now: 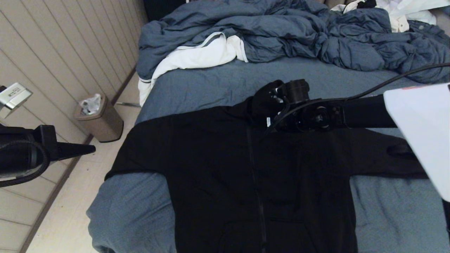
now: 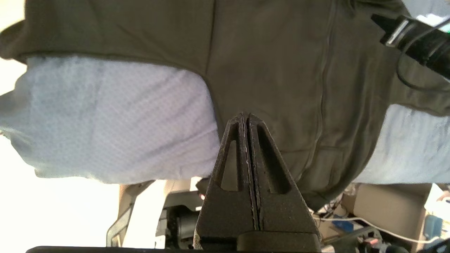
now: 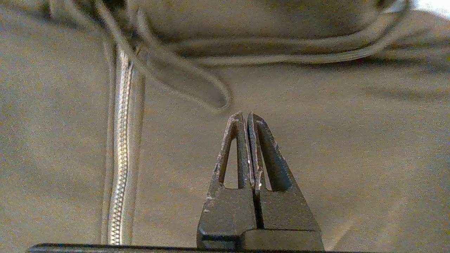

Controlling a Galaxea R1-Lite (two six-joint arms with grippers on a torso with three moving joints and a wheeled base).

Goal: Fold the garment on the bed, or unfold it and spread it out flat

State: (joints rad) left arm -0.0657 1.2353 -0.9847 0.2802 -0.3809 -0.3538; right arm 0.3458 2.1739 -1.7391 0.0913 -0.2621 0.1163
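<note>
Item: garment (image 1: 218, 168), black zip-front hoodie, lying face up across the near half of the bed (image 1: 211, 84), body flat, both sleeves out to the sides, the robot's-left sleeve reaching the mattress edge; hood end bunched at the collar. Right gripper (image 3: 245, 117): low over the chest just beside the zip (image 3: 121, 151) and below a loop of drawcord (image 3: 197, 91), fingers pressed together, nothing between them. Left gripper (image 2: 245, 117): parked off the bed's side over the floor, fingers likewise pressed together and empty. Background: rumpled duvet (image 1: 281, 31) and white cloth (image 1: 197, 56) at the far end, bin (image 1: 98, 117) on the floor. Risks, as I judge them: shut fingers sliding on the fabric could drag and wrinkle the flat front; the tips could snag the drawcord; a shallow pinch near the zip may lift one layer only.
</note>
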